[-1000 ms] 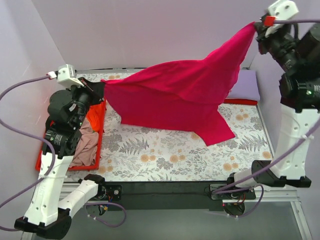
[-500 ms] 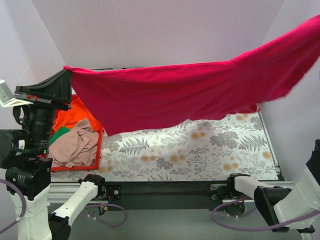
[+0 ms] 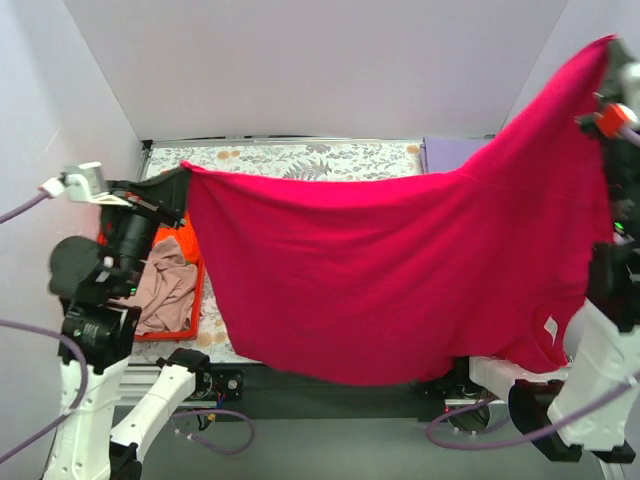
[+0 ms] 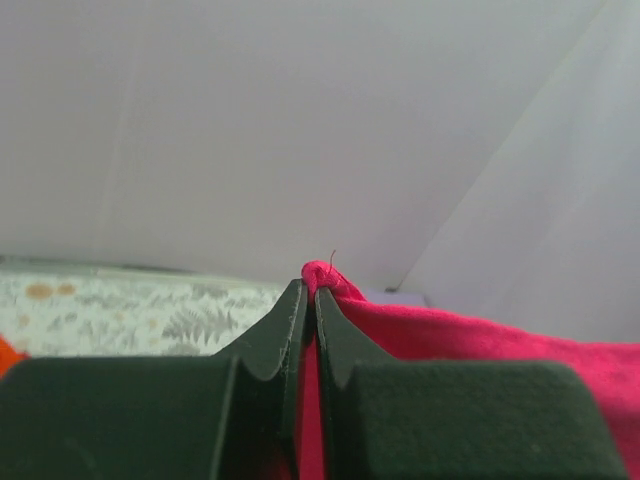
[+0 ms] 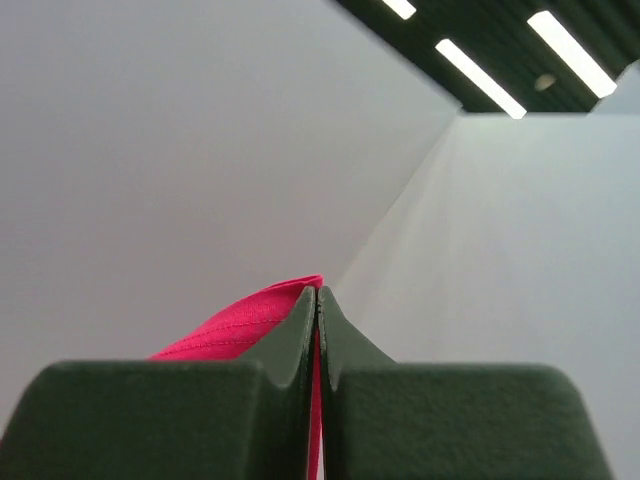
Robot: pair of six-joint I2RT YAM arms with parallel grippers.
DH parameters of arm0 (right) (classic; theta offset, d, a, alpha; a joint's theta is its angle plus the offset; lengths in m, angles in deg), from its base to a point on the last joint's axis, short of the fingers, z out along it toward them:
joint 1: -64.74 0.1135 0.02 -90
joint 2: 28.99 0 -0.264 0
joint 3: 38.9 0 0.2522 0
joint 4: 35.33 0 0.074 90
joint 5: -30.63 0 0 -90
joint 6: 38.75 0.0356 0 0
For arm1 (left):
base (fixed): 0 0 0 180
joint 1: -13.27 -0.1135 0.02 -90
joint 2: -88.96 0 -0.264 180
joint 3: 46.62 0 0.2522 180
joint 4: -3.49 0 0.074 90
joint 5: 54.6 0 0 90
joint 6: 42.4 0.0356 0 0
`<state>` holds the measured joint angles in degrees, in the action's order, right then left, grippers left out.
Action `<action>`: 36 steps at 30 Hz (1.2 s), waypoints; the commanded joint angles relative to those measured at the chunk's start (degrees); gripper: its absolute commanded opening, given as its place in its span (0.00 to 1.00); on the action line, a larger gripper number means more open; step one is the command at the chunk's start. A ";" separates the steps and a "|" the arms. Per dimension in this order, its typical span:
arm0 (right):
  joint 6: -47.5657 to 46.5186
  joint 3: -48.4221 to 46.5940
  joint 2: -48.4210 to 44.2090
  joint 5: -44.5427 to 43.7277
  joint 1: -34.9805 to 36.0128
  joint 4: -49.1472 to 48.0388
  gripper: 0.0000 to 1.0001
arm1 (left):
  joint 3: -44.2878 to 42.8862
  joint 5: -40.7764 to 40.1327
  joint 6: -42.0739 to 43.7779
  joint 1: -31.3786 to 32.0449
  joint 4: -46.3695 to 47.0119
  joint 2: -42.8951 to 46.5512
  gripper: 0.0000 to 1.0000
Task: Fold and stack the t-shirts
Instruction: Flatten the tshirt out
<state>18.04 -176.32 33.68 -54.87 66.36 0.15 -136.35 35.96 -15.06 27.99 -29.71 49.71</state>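
Crimson t-shirt point(image 3: 400, 270): soft plain cloth, hanging as a broad sagging sheet between left gripper point(image 4: 308, 290) and right gripper point(image 5: 318, 292), each clamped on a pinched edge. Below left gripper: crumpled beige-pink t-shirt point(image 3: 170, 290) and orange t-shirt point(image 3: 188, 240), in rigid red tray point(image 3: 160, 335).

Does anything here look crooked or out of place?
The red shirt hangs crooked in the air. The right gripper pinches its corner much higher than the left gripper does, so its top edge rises towards the right.

Plain pale lavender walls point(image 3: 300, 60) enclose a fern-and-flower patterned tabletop point(image 3: 300, 160), with bright light strips point(image 5: 480, 78) overhead.
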 commanded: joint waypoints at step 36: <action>19.75 19.60 49.73 13.52 -0.05 -21.01 0.01 | 10.76 -1.35 -0.72 -13.31 27.00 -62.43 0.00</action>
<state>35.07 -153.30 84.35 -41.43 66.39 -17.08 -121.64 33.49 -17.33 16.01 -4.16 -12.01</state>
